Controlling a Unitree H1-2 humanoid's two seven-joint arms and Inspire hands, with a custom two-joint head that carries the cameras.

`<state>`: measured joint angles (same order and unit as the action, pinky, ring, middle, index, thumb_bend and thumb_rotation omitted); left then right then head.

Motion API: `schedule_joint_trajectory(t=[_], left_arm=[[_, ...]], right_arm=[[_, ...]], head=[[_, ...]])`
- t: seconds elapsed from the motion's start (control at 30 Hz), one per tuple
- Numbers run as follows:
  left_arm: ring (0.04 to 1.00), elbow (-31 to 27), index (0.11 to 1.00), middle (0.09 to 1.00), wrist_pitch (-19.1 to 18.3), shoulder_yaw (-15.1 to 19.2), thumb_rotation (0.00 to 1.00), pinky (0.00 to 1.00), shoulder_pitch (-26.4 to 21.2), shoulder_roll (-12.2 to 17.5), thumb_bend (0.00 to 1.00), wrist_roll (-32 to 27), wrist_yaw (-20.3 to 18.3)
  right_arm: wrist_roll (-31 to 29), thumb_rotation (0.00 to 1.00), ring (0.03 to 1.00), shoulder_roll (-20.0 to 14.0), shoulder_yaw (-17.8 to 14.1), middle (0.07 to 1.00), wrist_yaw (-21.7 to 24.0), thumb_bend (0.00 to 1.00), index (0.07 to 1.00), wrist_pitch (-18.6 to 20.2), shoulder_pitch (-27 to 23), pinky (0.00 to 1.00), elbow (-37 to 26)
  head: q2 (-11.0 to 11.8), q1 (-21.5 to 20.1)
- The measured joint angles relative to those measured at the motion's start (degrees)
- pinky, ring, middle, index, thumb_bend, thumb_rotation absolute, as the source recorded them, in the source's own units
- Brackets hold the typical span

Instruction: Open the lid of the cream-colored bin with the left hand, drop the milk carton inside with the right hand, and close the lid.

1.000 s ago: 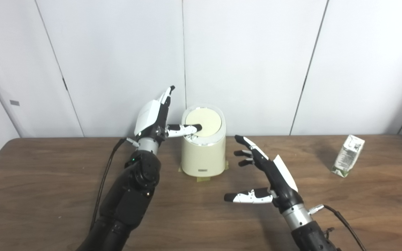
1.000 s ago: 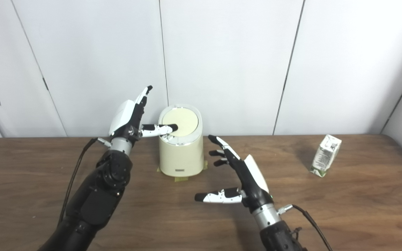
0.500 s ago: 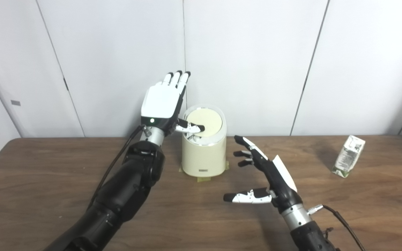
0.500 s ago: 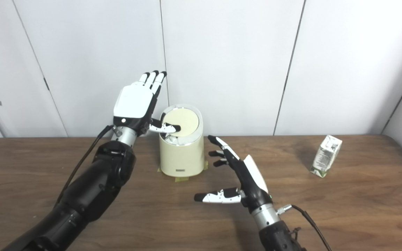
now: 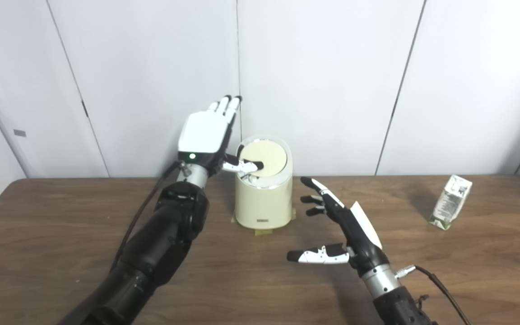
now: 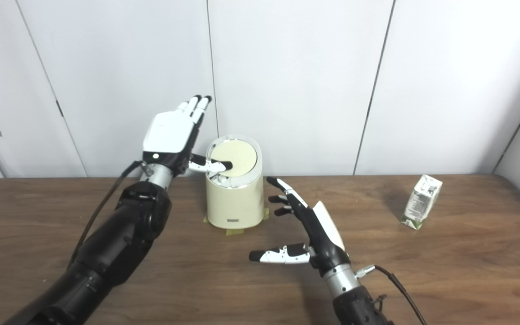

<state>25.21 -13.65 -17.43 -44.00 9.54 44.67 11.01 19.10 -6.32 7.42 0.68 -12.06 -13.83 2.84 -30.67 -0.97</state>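
The cream-colored bin [image 5: 263, 198] stands at the back middle of the wooden table. Its round lid [image 5: 264, 157] is tilted toward me and shut. My left hand [image 5: 206, 135] is raised beside the bin's left, fingers straight up and apart, its thumb lying on the lid's left part. The milk carton [image 5: 450, 202] stands tilted at the far right of the table, well apart from both hands. My right hand [image 5: 339, 225] hovers open in front and right of the bin, fingers spread, holding nothing.
Tape patches [image 5: 262, 232] hold the bin's base to the table [image 5: 61, 234]. A white panelled wall [image 5: 332, 81] rises right behind the bin. Black cables trail from both wrists.
My left hand turned from edge-on to back-facing and rose, then drew slightly left and down; its thumb stayed on the lid. The right hand drifted a little left. Carton and bin stayed put.
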Motion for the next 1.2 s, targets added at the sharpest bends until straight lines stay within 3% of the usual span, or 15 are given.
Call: schedule_joint_trajectory(t=[0.13,0.2,0.37,0.53,0.67,0.77,0.93,1.1,1.2], left_arm=[[0.913,-5.4,0.987,0.959,1.4,8.0,0.46,0.75,4.0,-3.6,0.9,-11.5,-0.5],[0.911,-8.5,0.969,0.95,3.2,10.5,0.41,0.77,5.2,-4.4,0.85,-16.3,-0.7],[0.859,-17.1,0.935,0.905,8.8,15.3,0.39,0.76,8.4,-4.3,0.8,-27.7,-4.0],[0.766,-23.2,0.861,0.8,10.1,17.4,0.37,0.7,15.7,-2.2,0.8,-35.7,-9.7],[0.726,-24.1,0.817,0.767,10.8,19.2,0.36,0.65,21.0,0.5,0.8,-39.7,-12.6],[0.711,-24.1,0.786,0.759,14.1,20.9,0.35,0.6,24.7,2.1,0.82,-43.3,-14.6],[0.693,-22.5,0.781,0.738,20.4,22.8,0.27,0.57,30.4,1.9,0.79,-49.8,-17.9],[0.64,-17.3,0.775,0.708,26.6,22.8,0.29,0.53,32.6,2.0,0.8,-50.4,-18.7],[0.625,-15.7,0.763,0.707,30.2,22.5,0.27,0.53,32.8,2.1,0.81,-50.2,-19.2]], right_arm=[[0.2,0.26,0.801,-0.1,0.0,0.924,0.0,0.81,0.914,0.0,0.0,0.66,0.0],[0.3,0.26,0.786,-0.3,-0.1,0.915,-0.1,0.81,0.921,0.0,0.0,0.65,0.1],[0.3,0.26,0.77,-0.4,-0.4,0.902,-0.2,0.81,0.919,0.0,-0.2,0.64,0.1],[-0.1,0.25,0.769,-0.8,-0.7,0.893,-0.2,0.81,0.916,0.0,-0.3,0.64,0.5],[-0.5,0.26,0.767,-0.9,-1.0,0.886,-0.2,0.8,0.916,0.0,-0.3,0.64,2.2],[-0.5,0.29,0.761,-0.9,-0.9,0.879,-0.3,0.78,0.909,-0.1,-0.3,0.63,2.6],[-0.7,0.31,0.766,-0.9,-0.7,0.889,-0.5,0.77,0.915,-0.7,-0.4,0.65,3.5],[-0.7,0.29,0.768,-0.9,-0.7,0.882,-0.5,0.79,0.91,-0.8,-0.4,0.65,4.0],[-0.8,0.23,0.687,-0.8,-0.7,0.835,-0.7,0.8,0.875,-1.9,-0.4,0.55,4.2]], head=[[0.1,-0.1],[0.1,0.2],[0.1,0.4],[0.0,0.8],[0.2,0.9],[0.3,0.7],[0.4,0.7],[0.4,0.1],[1.1,-1.0]])
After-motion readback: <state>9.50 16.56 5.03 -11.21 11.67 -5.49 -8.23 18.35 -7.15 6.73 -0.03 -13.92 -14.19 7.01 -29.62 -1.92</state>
